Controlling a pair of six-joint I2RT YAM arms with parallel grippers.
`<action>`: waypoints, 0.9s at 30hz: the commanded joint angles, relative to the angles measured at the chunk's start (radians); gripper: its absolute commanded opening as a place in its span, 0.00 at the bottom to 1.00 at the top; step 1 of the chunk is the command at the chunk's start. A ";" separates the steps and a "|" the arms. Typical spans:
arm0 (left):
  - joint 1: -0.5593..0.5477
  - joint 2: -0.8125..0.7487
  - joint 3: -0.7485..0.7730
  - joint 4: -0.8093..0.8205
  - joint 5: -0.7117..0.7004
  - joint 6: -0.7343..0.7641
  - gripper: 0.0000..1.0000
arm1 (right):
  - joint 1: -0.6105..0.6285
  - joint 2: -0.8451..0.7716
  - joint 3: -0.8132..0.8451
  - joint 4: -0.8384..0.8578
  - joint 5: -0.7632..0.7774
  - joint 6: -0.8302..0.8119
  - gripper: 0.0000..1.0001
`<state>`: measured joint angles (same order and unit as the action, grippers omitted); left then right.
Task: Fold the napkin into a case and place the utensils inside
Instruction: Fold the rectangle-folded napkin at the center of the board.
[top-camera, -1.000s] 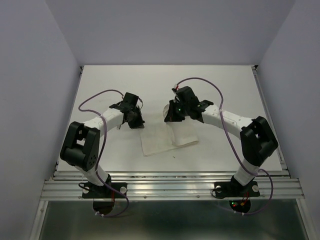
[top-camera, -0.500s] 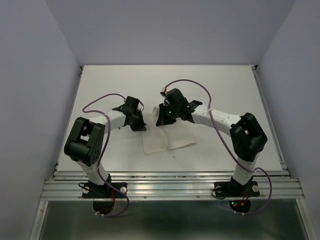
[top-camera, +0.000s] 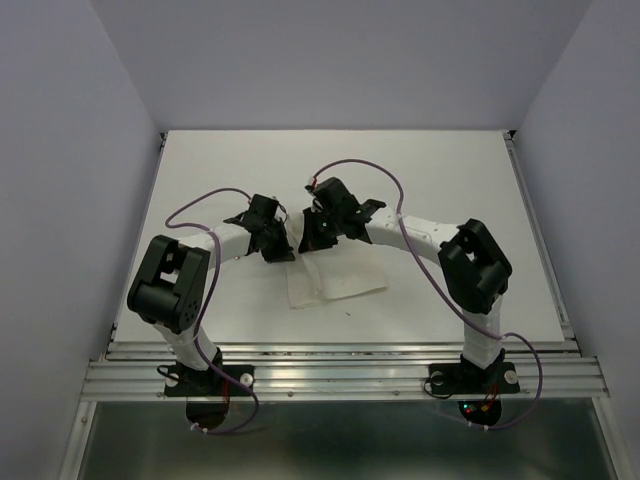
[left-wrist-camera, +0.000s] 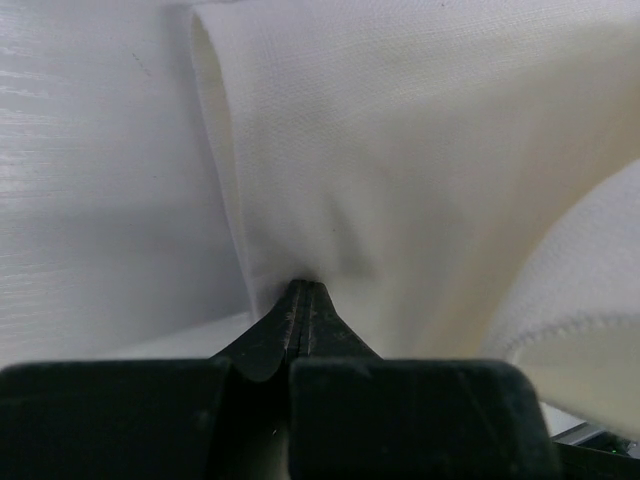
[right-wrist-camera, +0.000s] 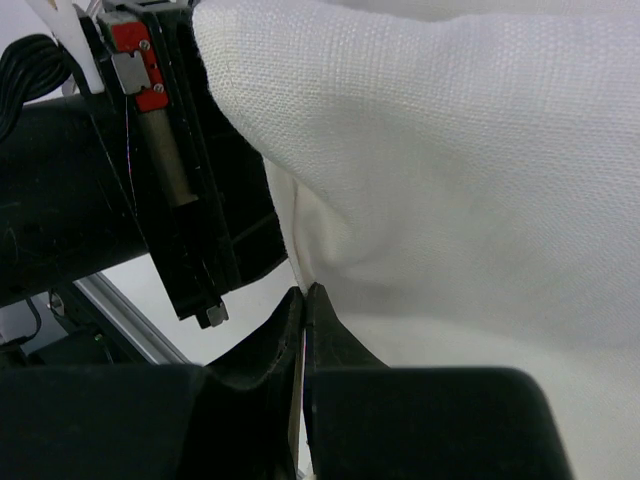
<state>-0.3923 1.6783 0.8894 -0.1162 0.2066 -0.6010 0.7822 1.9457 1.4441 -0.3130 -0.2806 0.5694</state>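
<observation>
The white napkin (top-camera: 340, 276) lies on the table between the arms, with its far left part lifted and doubled over. My left gripper (top-camera: 283, 248) is shut on a pinch of the cloth, and in the left wrist view the napkin (left-wrist-camera: 420, 150) rises from the closed tips of the left gripper (left-wrist-camera: 303, 287). Close beside it, my right gripper (top-camera: 304, 238) is shut on a napkin edge. In the right wrist view the cloth (right-wrist-camera: 450, 150) drapes over the tips of the right gripper (right-wrist-camera: 304, 292), with the left gripper's body (right-wrist-camera: 190, 180) just beyond. The utensils and the case are out of view.
The white tabletop (top-camera: 450, 180) is ringed by pale walls, with a metal rail (top-camera: 340, 365) along the near edge. Purple cables (top-camera: 205, 195) loop above both arms. The two grippers stand almost touching over the napkin's far left corner.
My right gripper has swung left across the napkin, carrying its edge toward the left gripper, so the cloth is folding over. The left gripper has barely shifted.
</observation>
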 joint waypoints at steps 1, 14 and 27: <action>-0.006 -0.006 -0.052 -0.062 -0.023 0.012 0.00 | 0.012 0.021 0.068 0.029 0.009 0.018 0.01; -0.005 -0.025 -0.058 -0.068 -0.027 0.012 0.00 | 0.012 0.081 0.095 0.028 0.055 0.050 0.01; -0.005 -0.040 -0.060 -0.071 -0.022 0.015 0.00 | 0.012 0.065 0.087 0.028 0.064 0.055 0.01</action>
<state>-0.3927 1.6604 0.8639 -0.0933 0.2070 -0.6041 0.7868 2.0220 1.4975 -0.3099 -0.2356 0.6193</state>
